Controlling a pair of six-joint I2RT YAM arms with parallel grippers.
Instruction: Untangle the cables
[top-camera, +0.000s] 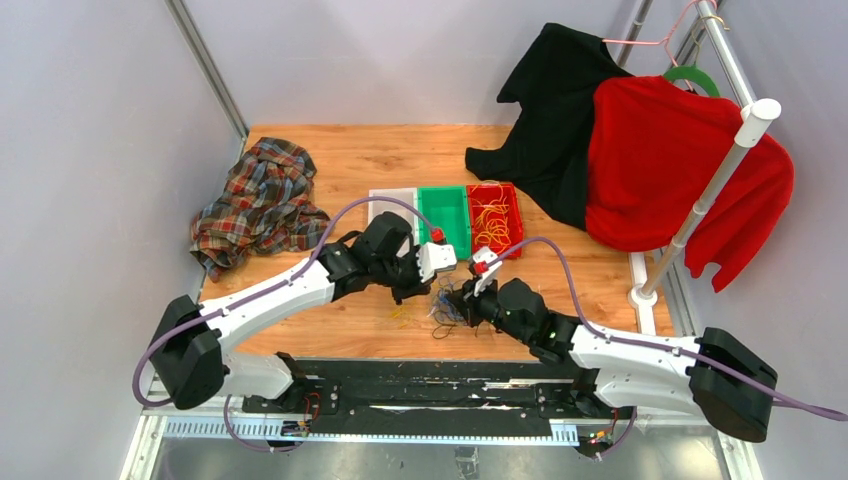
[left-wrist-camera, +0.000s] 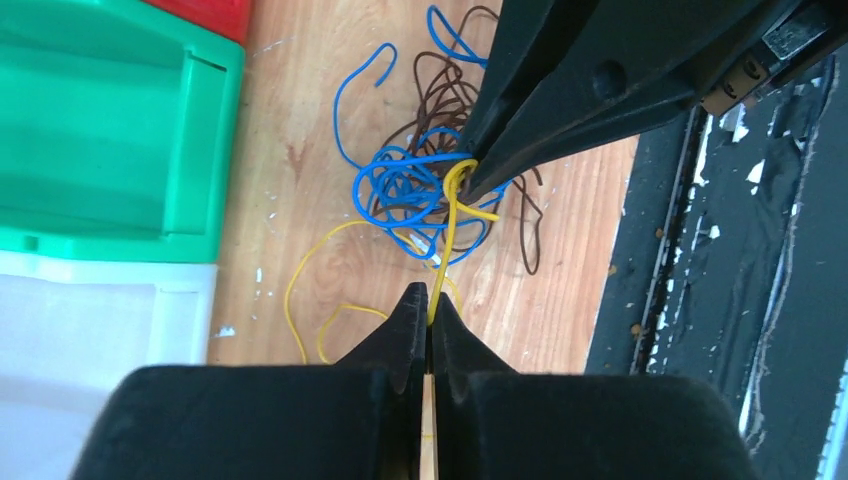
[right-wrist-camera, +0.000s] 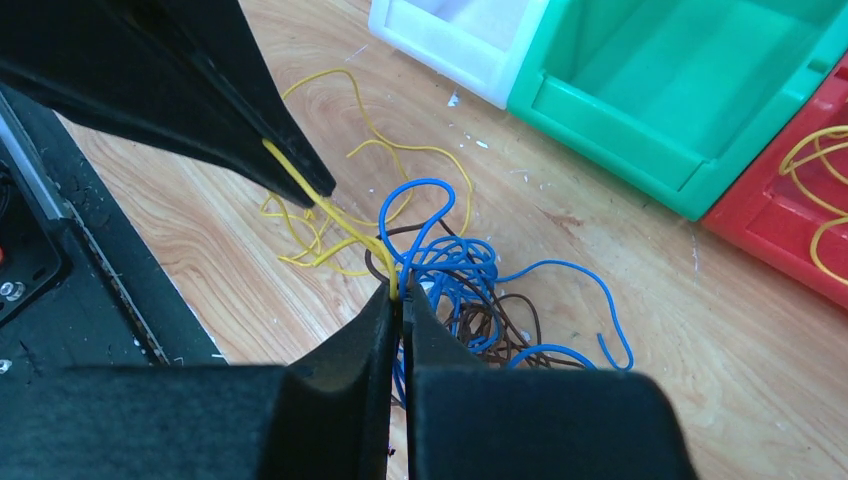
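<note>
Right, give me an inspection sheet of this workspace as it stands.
surface: wooden table, small white specks near the bins.
job's things: tangle of blue, brown and yellow wires on the table in front of the bins; one yellow wire runs taut between the two pincers.
clutter: plaid shirt far left; white bin; green bin; red bin holding loose yellow wires.
grippers: left pincer shut on the yellow wire; right pincer shut on the same wire.
cables: purple cable along each arm.
surroundings: black garment and red garment on a rack at right.
</note>
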